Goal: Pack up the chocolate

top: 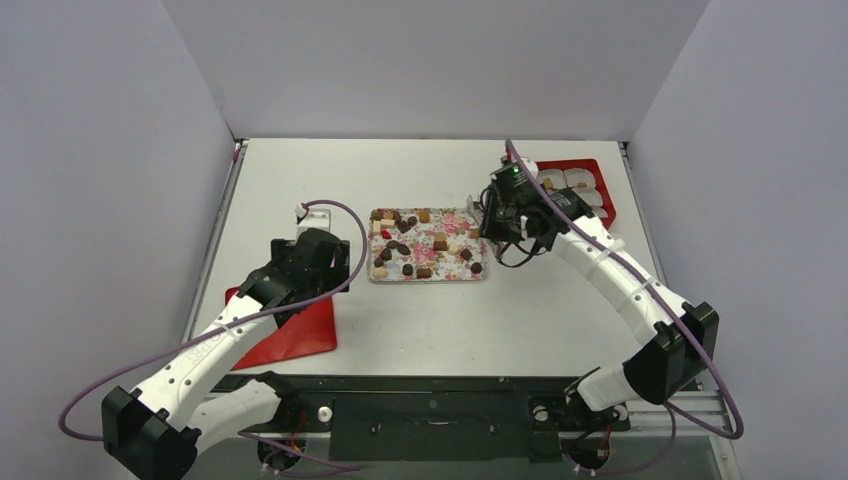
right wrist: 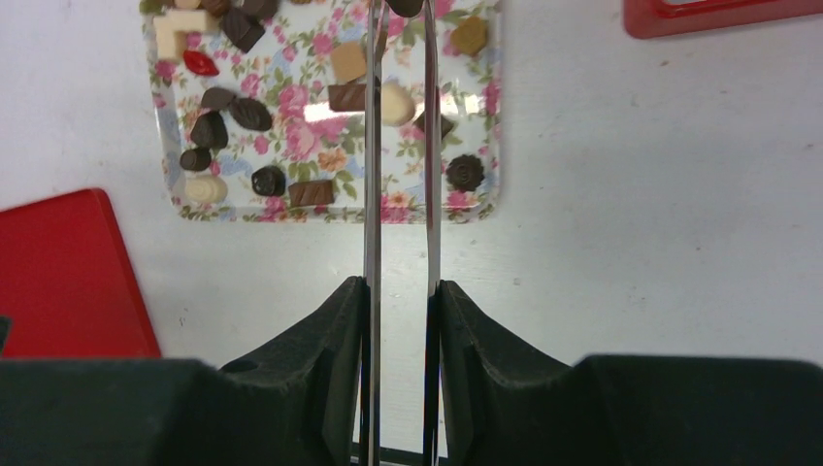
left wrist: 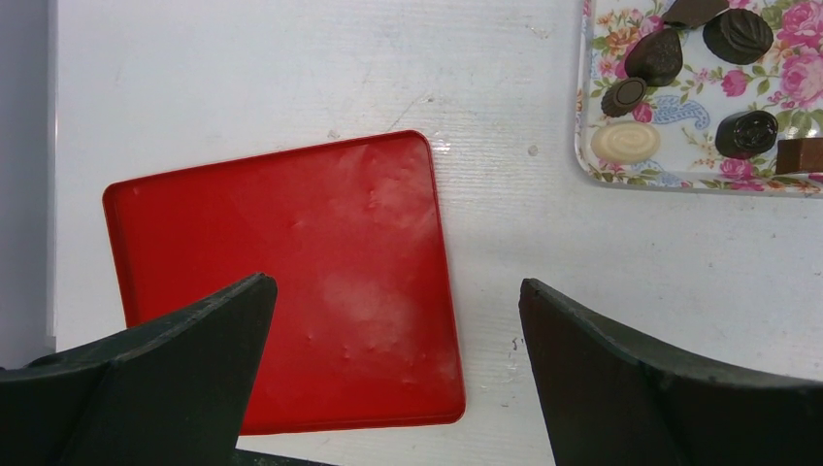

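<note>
The right gripper (right wrist: pixel 401 284) clamps a pair of metal tweezers (right wrist: pixel 373 146) whose blades reach over the flower-patterned tray (right wrist: pixel 427 209), where the chocolate (right wrist: pixel 250 114) lies scattered, while the left gripper (left wrist: pixel 393 283) hangs spread wide above the red lid (left wrist: pixel 291 272) on the table (left wrist: pixel 243 78).

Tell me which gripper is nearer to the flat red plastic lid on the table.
Left. The left gripper hangs open over the flat red plastic lid; the right gripper, shut on metal tweezers, sits past the flower-patterned tray, at its right side.
</note>
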{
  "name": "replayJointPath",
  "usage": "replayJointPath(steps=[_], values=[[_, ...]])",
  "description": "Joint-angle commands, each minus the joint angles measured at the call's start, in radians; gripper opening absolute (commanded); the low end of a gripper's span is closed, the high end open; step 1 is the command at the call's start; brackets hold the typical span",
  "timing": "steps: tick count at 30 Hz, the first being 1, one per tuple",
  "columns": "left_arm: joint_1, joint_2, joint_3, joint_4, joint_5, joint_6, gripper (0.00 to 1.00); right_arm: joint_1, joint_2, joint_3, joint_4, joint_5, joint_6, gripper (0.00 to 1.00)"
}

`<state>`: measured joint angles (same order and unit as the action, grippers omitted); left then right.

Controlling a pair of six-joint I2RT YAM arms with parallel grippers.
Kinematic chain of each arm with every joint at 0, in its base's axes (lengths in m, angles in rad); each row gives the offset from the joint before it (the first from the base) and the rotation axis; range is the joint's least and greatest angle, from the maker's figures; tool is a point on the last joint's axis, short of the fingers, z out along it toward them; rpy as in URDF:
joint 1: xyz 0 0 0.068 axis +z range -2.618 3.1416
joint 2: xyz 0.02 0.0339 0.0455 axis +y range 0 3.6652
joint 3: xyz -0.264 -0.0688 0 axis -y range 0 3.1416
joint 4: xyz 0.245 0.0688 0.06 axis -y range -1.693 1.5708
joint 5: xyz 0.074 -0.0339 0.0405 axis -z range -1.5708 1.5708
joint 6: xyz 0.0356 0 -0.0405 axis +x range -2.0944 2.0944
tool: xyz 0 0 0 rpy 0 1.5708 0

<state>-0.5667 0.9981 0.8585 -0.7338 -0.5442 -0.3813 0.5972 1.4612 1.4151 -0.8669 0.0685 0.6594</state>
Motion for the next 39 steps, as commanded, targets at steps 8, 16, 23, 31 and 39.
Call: replayJointPath(steps=[8, 16, 23, 31, 39], values=[[0.017, 0.045, 0.02, 0.035, 0.029, 0.007, 0.96, -0.317, -0.022, 0.074, -0.009, -0.008, -0.069, 0.23], [0.028, 0.071, 0.021, 0.045, 0.035, 0.012, 0.97, -0.43, 0.092, 0.136, 0.033, -0.06, -0.081, 0.23], [0.034, 0.081, 0.021, 0.046, 0.034, 0.013, 0.96, -0.454, 0.191, 0.171, 0.068, -0.094, -0.077, 0.22], [0.039, 0.084, 0.02, 0.048, 0.036, 0.015, 0.96, -0.473, 0.272, 0.205, 0.089, -0.103, -0.076, 0.22], [0.039, 0.08, 0.019, 0.047, 0.034, 0.016, 0.96, -0.476, 0.321, 0.228, 0.095, -0.105, -0.076, 0.23]])
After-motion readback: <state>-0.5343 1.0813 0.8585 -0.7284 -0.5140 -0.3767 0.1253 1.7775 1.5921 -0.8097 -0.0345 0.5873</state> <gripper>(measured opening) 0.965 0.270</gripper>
